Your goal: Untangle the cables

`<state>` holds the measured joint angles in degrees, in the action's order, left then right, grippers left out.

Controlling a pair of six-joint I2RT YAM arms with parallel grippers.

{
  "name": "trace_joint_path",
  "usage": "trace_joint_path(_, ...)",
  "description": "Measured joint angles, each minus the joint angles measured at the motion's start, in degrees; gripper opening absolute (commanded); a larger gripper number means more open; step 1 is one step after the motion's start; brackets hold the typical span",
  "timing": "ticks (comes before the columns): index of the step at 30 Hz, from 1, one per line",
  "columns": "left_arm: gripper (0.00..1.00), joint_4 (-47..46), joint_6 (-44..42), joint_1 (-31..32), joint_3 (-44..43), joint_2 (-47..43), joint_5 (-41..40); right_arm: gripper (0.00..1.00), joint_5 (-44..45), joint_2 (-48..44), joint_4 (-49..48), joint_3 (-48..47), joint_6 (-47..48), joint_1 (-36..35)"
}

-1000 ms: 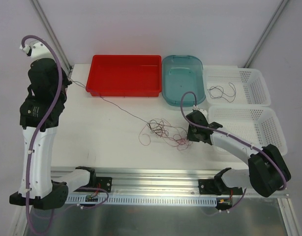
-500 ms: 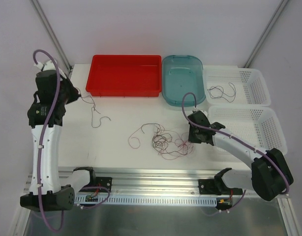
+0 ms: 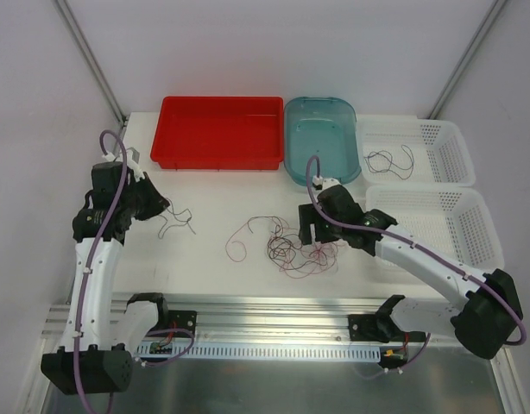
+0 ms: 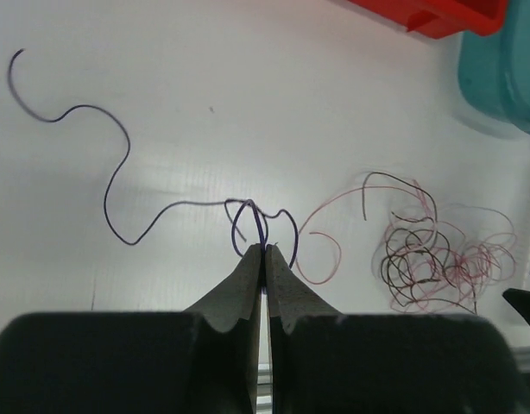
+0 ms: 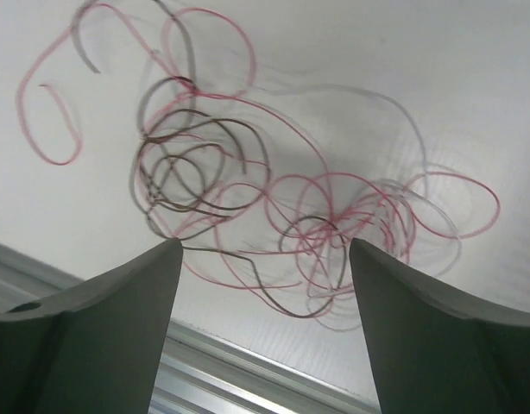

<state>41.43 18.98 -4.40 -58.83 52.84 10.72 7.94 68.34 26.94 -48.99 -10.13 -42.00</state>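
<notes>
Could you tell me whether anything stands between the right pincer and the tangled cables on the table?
Nothing visible does. The right pincer is open directly over the tangled cables, with only bare white table around them.

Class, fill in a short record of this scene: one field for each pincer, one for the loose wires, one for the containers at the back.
Left pincer: shut on one dark thin wire strand, apart from the rest
Right pincer: open, holding nothing
Loose wires: tangle of red, black and pale thin wires, under the right pincer
Containers: red rectangular plastic tray, teal translucent tub, far white lattice basket, near white lattice basket
Far basket contents: one dark curled wire
</notes>
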Motion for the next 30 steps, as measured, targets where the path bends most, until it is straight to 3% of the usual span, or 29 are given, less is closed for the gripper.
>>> trace_joint_path(7, 0.00, -1.31, -0.31, 7.76, -0.70, -1.40, 10.08, 0.87, -10.12, -1.55, -7.69, -3.39, 3.19, -5.55)
trace_joint_path(14, 0.00, -2.23, 1.42, 17.51, -2.29, -0.39, 12.90, 0.95, -17.88, 2.93, -16.85, -10.27, 7.52, -13.09)
trace_joint_path(20, 0.00, -3.30, 3.76, 20.41, -4.22, -0.35, 13.22, 0.95, -20.90, 9.16, -22.49, -12.79, 9.81, -16.48)
trace_joint_path(30, 0.00, -4.26, 6.64, 22.08, -4.92, -0.81, 14.82, 0.85, -20.57, 17.66, -30.73, -12.83, 10.62, -19.02)
